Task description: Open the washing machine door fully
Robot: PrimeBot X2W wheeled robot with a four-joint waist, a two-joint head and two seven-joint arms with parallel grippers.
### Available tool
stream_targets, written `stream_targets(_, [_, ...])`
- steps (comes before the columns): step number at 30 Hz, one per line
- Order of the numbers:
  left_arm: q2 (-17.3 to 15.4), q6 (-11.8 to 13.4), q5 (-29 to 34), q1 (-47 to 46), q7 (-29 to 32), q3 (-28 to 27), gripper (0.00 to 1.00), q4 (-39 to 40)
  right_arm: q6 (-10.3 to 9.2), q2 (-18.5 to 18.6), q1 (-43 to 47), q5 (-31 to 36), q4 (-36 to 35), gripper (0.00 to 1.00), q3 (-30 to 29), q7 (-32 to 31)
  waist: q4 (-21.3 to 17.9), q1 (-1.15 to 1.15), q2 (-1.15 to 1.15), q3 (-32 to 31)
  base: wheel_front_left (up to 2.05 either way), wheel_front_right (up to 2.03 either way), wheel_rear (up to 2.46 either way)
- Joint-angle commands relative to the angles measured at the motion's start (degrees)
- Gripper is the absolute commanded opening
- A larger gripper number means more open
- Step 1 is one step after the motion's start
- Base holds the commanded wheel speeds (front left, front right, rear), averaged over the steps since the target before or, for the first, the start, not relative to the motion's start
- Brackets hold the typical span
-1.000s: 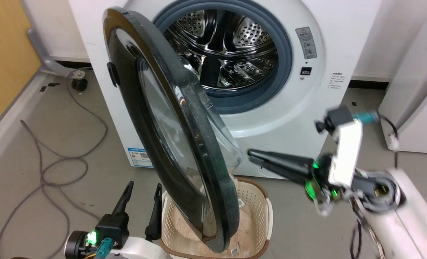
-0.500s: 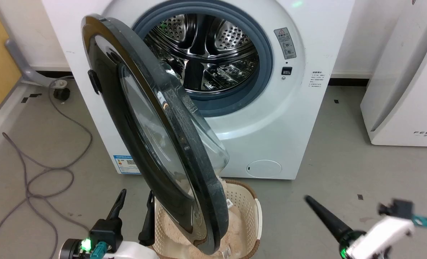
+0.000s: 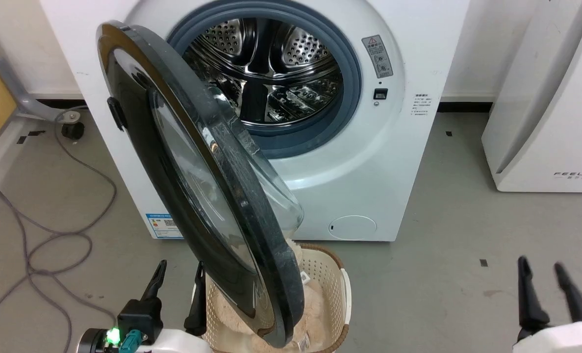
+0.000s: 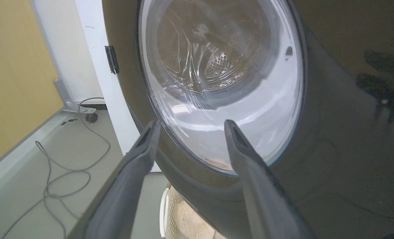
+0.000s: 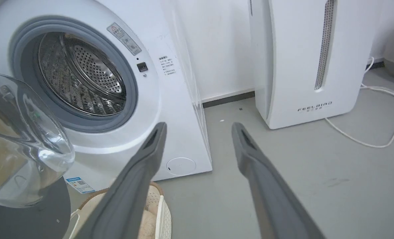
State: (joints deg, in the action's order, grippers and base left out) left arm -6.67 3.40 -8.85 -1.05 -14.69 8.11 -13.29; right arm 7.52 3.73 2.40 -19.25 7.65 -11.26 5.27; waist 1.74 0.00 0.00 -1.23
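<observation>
The white washing machine (image 3: 369,162) stands ahead with its grey rubber ring and steel drum (image 3: 266,78) exposed. Its round glossy black door (image 3: 139,162) hangs wide open from the left hinge, edge-on toward me, the clear glass bowl (image 3: 271,196) bulging right. My left gripper (image 3: 179,277) is open at the lower left, just in front of the door's lower outer face; in the left wrist view its fingers (image 4: 140,152) frame the door glass (image 4: 216,76). My right gripper (image 3: 541,274) is open at the lower right, well clear of the machine (image 5: 170,99).
A cream laundry basket (image 3: 342,294) holding a fluffy beige item sits on the floor under the door's lower edge. A white "FEELBIRD" appliance (image 3: 550,108) stands to the right. Grey cables (image 3: 50,235) loop on the floor at left, near a yellow wall.
My right gripper has drawn back from beside the door's glass bowl down to the lower right, fingers now pointing up. The head camera has shifted. The door stays wide open.
</observation>
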Motion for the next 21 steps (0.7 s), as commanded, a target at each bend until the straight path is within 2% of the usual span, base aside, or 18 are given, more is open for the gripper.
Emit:
stream_targets(1, [-0.4,0.2,-0.4,-0.1,-0.3,-0.3,1.0,-0.2,-0.03,-0.5,1.0,2.9,-2.1,1.0,-0.4,0.5,0.0,0.0,0.0,0.1,0.0,0.0,0.0])
stream_targets(4, [-0.4,0.3,-0.4,-0.4,-0.3,-0.4,1.0,-0.2,-0.03,-0.8,2.1,10.2,-7.7,1.0,0.9,0.5,-0.1,0.0,0.0,0.3,0.0,0.0,0.0])
stream_targets(9, [-0.4,0.4,-0.4,-0.6,-0.3,-0.5,1.0,0.0,-0.03,-0.8,4.9,15.3,-13.4,1.0,5.9,-1.0,-0.1,0.0,0.0,0.8,0.0,0.0,0.0])
stream_targets(17, [-0.7,0.1,-0.1,-1.0,-0.3,-0.5,1.0,0.0,-0.03,-0.8,7.6,15.9,-14.3,1.0,7.4,-1.9,-0.1,0.0,0.0,1.2,0.0,0.0,0.0])
stream_targets(18, [-0.7,0.1,-0.1,-1.0,-0.3,-0.5,0.95,0.1,-0.03,-0.8,7.7,15.6,-14.2,1.0,7.5,-1.8,-0.2,0.0,0.0,1.2,0.0,0.0,0.0])
stream_targets(20, [-0.8,0.1,0.0,-0.9,-0.3,-0.4,0.0,0.1,-0.03,-0.8,7.7,15.5,-14.0,1.0,7.6,-1.7,-0.3,0.0,0.0,1.2,0.0,0.0,0.0])
stream_targets(21, [-0.8,0.1,0.0,-0.9,-0.3,-0.4,0.0,0.1,-0.03,-0.8,7.7,15.4,-13.9,1.0,7.6,-1.7,-0.4,0.0,0.0,1.2,0.0,0.0,0.0])
